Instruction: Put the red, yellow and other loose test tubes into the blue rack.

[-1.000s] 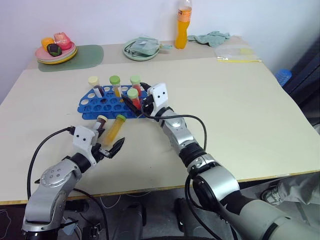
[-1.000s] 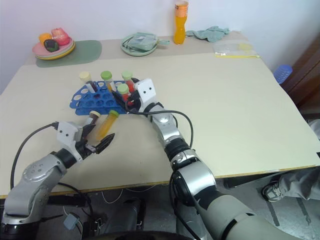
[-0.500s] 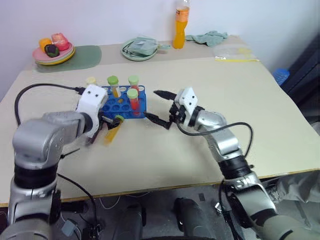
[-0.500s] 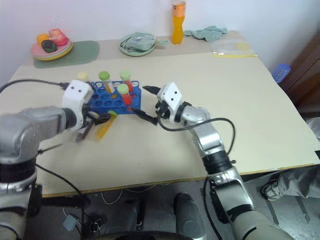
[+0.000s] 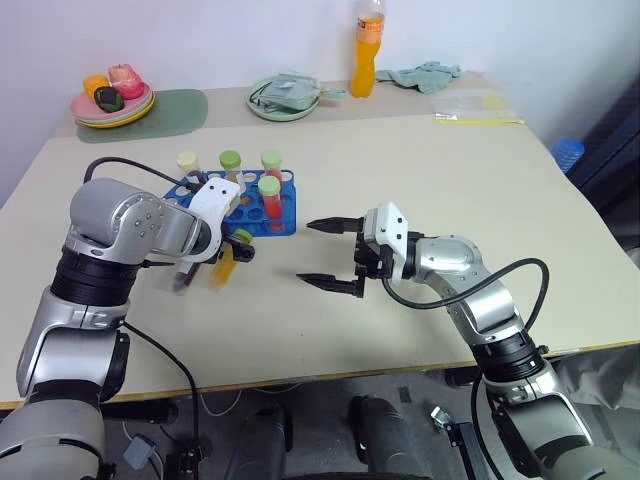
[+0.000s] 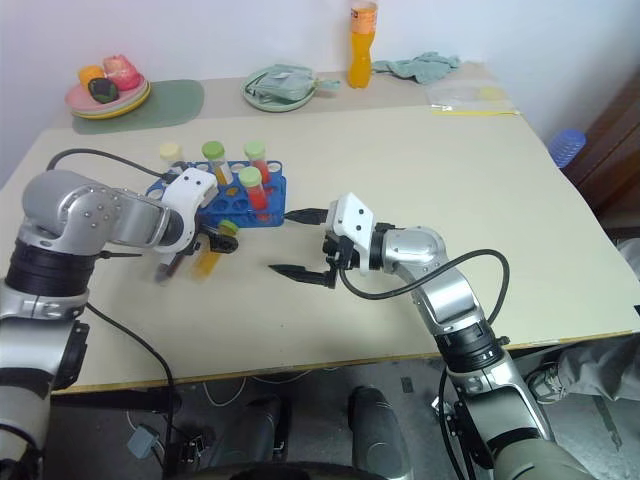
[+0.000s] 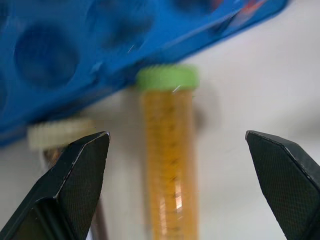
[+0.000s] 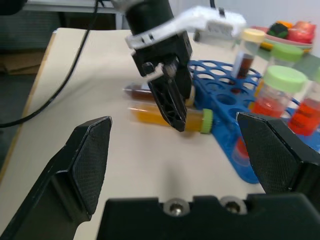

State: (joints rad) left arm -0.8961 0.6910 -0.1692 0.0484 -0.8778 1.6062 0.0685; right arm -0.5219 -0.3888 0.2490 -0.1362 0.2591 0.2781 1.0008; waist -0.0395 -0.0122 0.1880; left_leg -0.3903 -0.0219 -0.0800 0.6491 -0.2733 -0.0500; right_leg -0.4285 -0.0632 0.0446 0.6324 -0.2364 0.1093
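Left of frame centre, the yellow tube [image 7: 168, 160] lies flat on the counter [image 5: 420, 180], cap toward the blue rack [image 5: 283, 214], directly between the left pincer's [image 7: 177, 170] wide-open, empty jaws; right pincer [image 5: 328, 254] open, empty, farther off.

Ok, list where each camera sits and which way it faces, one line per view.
Left eye view: on the head, looking forward and down over the table; both arms show, blue rack left of centre.
Right eye view: same head camera's other eye, same scene.
Left wrist view: on the left wrist, looking down between open left claw at the yellow-orange tube lying beside the rack.
Right wrist view: on the right wrist, looking sideways past open right claw at the left claw over that tube.
Shared: both wrist views show the tube and rack.
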